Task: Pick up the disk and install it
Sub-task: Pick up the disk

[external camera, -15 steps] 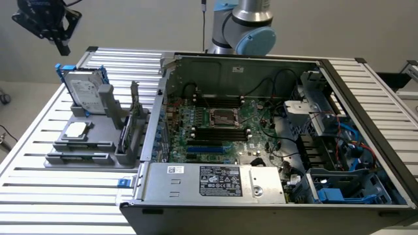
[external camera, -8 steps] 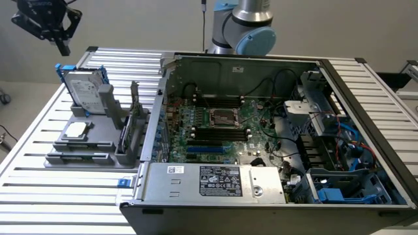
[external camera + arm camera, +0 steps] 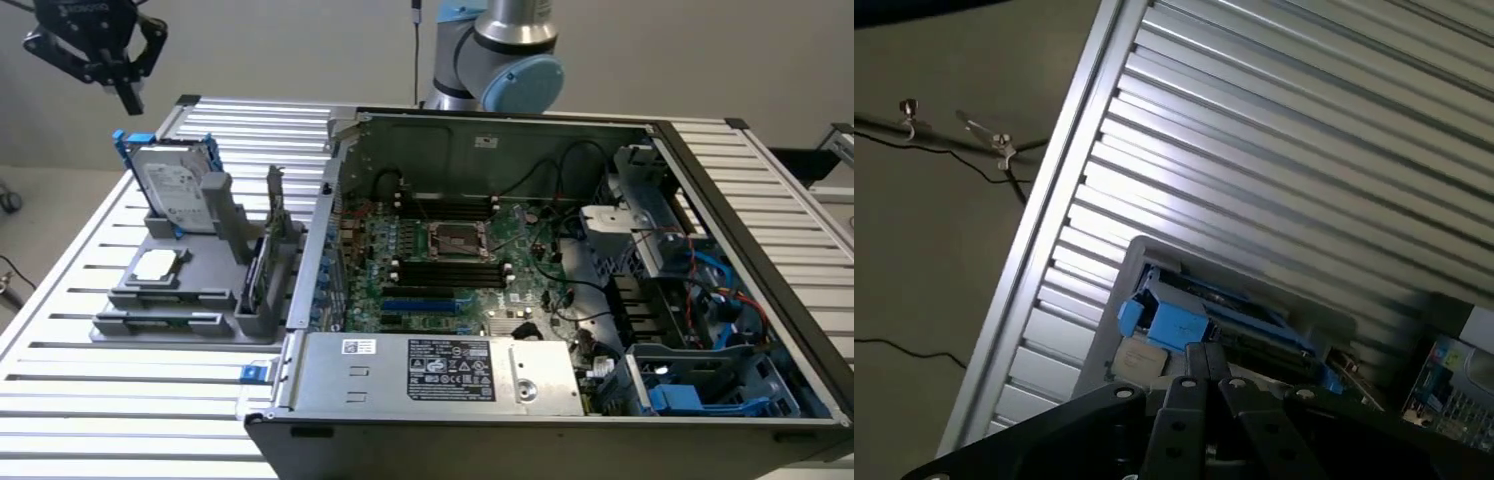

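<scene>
The disk is a silver hard drive with a white label in a blue carrier, standing tilted on edge in a grey holder at the exterior view's left. My gripper hangs high in the air above and slightly behind it, shut, holding nothing. In the wrist view the shut fingertips of the gripper point down at the disk, whose blue carrier edge shows below them, well apart.
An open computer case with motherboard, cables and a labelled power supply box fills the exterior view's right. A small silver chip lies on the grey holder. The ribbed aluminium table ends at an edge with floor and cables beyond.
</scene>
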### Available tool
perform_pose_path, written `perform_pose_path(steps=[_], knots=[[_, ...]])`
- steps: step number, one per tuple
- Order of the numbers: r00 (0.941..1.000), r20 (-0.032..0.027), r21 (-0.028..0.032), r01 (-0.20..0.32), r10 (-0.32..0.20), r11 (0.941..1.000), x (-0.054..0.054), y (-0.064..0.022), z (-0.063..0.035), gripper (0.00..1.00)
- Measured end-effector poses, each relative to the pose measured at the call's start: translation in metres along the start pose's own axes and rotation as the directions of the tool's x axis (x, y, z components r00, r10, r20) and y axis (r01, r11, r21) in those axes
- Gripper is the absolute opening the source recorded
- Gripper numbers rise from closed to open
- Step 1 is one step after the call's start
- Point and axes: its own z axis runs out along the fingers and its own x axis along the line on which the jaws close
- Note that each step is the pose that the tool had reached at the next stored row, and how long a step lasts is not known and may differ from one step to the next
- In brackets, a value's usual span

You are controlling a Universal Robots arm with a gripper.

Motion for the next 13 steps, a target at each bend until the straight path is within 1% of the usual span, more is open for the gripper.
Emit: perform_pose_path(steps=[3, 6, 9, 11, 13], knots=[[0.9985, 0.0011, -0.0004, 0.054, -0.054, 0.9985, 0.0, 0.0, 0.0003, 0.11], [0.9942, 0.002, -0.0006, 0.108, -0.108, 0.9942, 0.0, 0.0, 0.0005, 0.11], [0.9868, 0.003, -0.0009, 0.162, -0.162, 0.9868, 0.0, 0.0, 0.0009, 0.11], [0.9804, 0.0037, -0.001, 0.197, -0.197, 0.9804, 0.0, 0.0, 0.001, 0.11], [0.9726, 0.0044, -0.0011, 0.232, -0.232, 0.9726, 0.0, 0.0, 0.0011, 0.11]])
